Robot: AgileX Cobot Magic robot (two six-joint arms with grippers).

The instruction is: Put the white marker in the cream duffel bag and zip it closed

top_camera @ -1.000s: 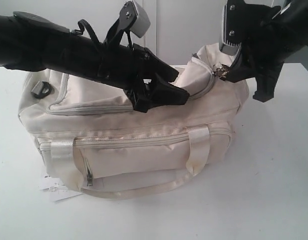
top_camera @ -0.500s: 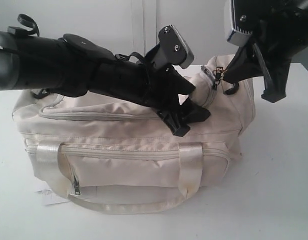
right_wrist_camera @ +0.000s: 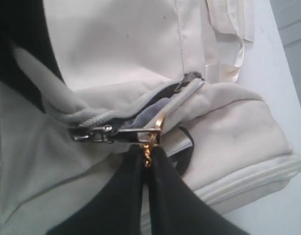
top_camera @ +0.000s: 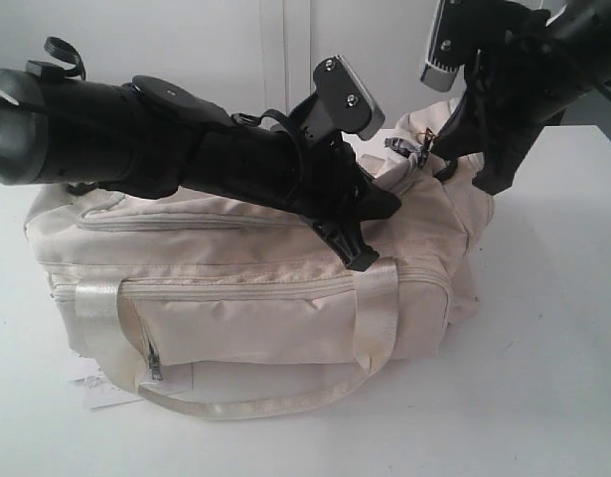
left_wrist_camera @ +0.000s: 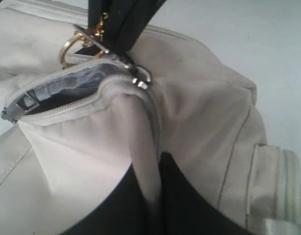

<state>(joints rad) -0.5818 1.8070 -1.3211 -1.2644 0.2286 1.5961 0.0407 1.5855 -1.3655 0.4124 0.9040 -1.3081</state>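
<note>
left pincer [left_wrist_camera: 152,169] pinches cream duffel bag [top_camera: 235,318], right pincer [right_wrist_camera: 148,149] grips clasp [right_wrist_camera: 159,123]

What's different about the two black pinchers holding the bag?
The left gripper pinches a fabric fold on the cream duffel bag; the right gripper pinches the gold clasp by the zipper. In the exterior view the left gripper sits lower, near mid-bag; the right gripper higher, at the bag's end. Both are black and shut.

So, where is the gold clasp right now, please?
The gold clasp hangs at the cream duffel bag's right end in the exterior view, pinched by the right end effector.
</note>
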